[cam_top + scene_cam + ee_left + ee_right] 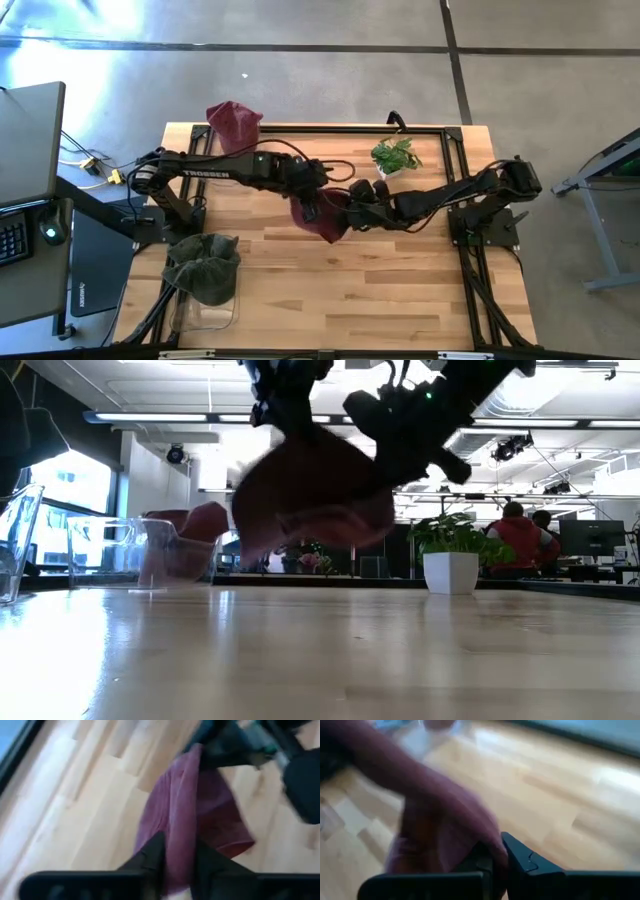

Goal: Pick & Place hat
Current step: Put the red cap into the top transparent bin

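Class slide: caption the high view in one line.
Both hands, left hand and right hand, hold a maroon hat above the table.

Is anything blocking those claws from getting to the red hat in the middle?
No. Both already pinch the maroon hat above the table: the left claw and right claw each have cloth between their fingers.

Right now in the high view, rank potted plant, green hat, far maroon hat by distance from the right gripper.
From the right gripper, mid-table:
1. Potted plant, just beyond it toward the far edge.
2. Far maroon hat at the far-left corner and green hat at the near-left: too close to call.
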Controlling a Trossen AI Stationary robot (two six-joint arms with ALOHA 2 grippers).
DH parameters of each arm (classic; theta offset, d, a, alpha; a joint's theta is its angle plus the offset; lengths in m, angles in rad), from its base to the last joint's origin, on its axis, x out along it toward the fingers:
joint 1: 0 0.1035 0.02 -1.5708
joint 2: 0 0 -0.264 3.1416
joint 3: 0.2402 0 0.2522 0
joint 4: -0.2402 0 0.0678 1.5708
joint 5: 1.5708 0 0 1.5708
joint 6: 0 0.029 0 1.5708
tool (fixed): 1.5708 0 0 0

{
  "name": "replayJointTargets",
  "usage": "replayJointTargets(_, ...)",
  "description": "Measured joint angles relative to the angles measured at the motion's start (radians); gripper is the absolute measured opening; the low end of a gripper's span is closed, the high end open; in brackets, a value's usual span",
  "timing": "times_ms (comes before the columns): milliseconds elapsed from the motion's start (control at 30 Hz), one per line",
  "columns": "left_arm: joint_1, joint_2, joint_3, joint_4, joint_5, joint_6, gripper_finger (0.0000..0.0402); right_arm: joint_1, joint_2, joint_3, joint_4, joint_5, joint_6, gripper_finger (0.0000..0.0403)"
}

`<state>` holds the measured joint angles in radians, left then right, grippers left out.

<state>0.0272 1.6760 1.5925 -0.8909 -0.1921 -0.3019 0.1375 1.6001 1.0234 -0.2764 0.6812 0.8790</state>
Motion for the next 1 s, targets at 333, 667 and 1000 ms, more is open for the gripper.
replayJointTargets(333, 0.127, 0.000, 0.000, -0.146, 0.037, 0.045, 0.0207, -0.035, 0.001, -0.007, -0.030, -0.199, 0.265, 0.0024)
replayJointTargets(667, 0.003, 0.000, 0.000, -0.132, -0.033, 0.041, 0.0169, -0.080, 0.104, -0.007, -0.100, -0.528, 0.463, 0.0111)
replayJointTargets(1000, -0.006, 0.002, -0.001, -0.062, 0.051, 0.031, 0.0154, -0.084, -0.226, -0.008, -0.527, -0.591, 0.043, 0.0273)
